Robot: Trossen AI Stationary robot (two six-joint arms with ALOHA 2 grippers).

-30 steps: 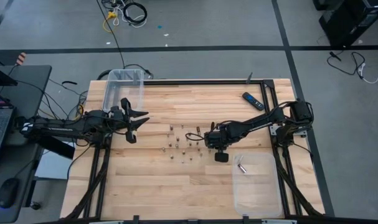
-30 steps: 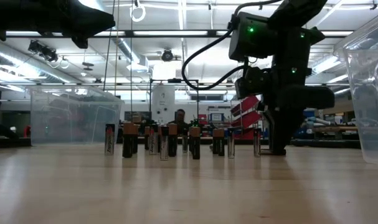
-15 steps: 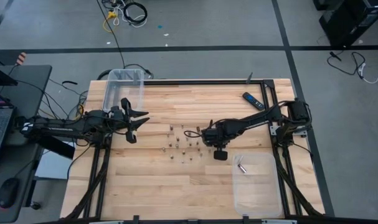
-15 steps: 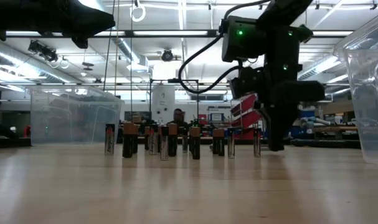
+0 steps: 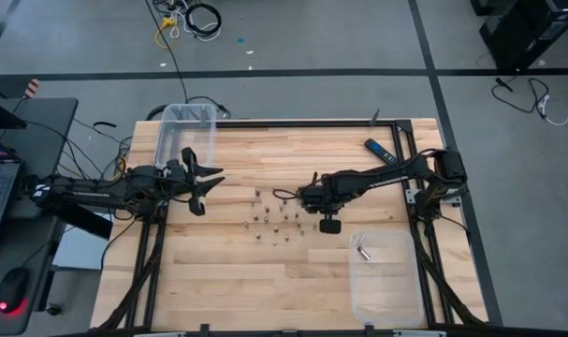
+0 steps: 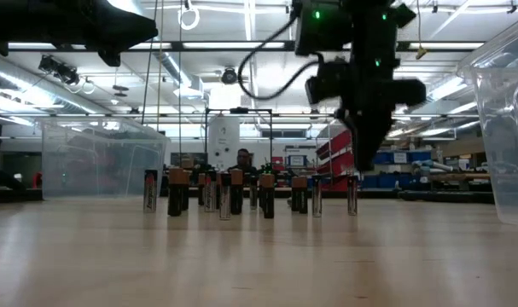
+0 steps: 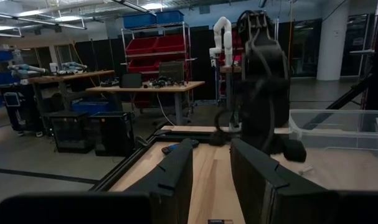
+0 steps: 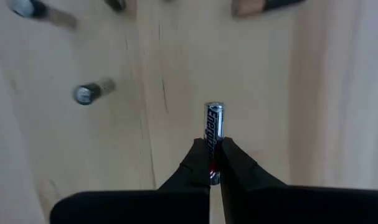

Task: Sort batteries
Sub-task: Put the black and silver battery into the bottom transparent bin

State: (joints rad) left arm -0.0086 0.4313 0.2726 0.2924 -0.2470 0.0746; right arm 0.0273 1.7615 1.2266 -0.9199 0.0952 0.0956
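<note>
My right gripper (image 8: pixel 213 163) is clamped on one battery (image 8: pixel 213 134), its long axis running straight out past my fingertips (left gripper (image 5: pixel 201 180) waits, parted).

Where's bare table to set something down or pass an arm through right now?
Bare wood: the wide strip between the standing batteries and the table's near edge, left of the clear tray, and the strip along the far rail. Crowded: mid-table, where the right gripper hangs over the cluster.

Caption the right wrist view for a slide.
Right gripper shut on a silvery battery, lifted above the wooden table.
</note>
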